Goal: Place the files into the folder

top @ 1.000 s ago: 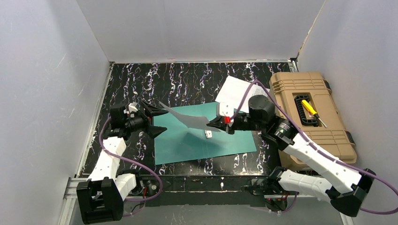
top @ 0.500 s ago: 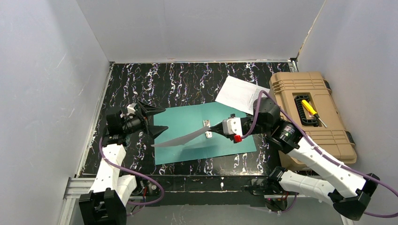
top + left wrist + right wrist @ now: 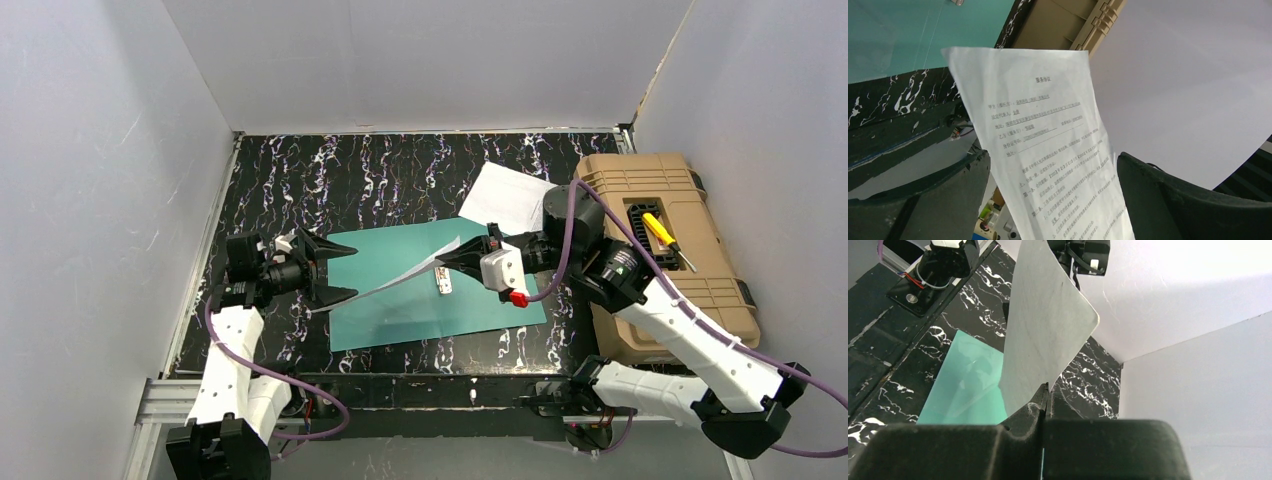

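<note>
The teal folder (image 3: 400,300) lies open and flat mid-table, its small metal clip (image 3: 443,283) on the inner spine. My right gripper (image 3: 447,259) is shut on one corner of a white printed sheet (image 3: 400,279) and holds it in the air over the folder. The sheet slopes down to the left. Its free end passes beyond the front finger of my wide-open left gripper (image 3: 340,270). In the left wrist view the sheet (image 3: 1048,145) appears between the two fingers without touching them. In the right wrist view the sheet (image 3: 1043,335) rises from the shut tips (image 3: 1046,390). Another sheet (image 3: 507,196) lies at the back right.
A tan toolbox (image 3: 665,250) stands at the right with a yellow-handled screwdriver (image 3: 662,236) in its lid recess. The table is black marble with white walls on three sides. The right arm reaches across above the folder's right part.
My right gripper has turned and raised the sheet, its free end swinging down and left towards the left gripper. The left gripper has shifted slightly so its open fingers are now beside the sheet's end.
</note>
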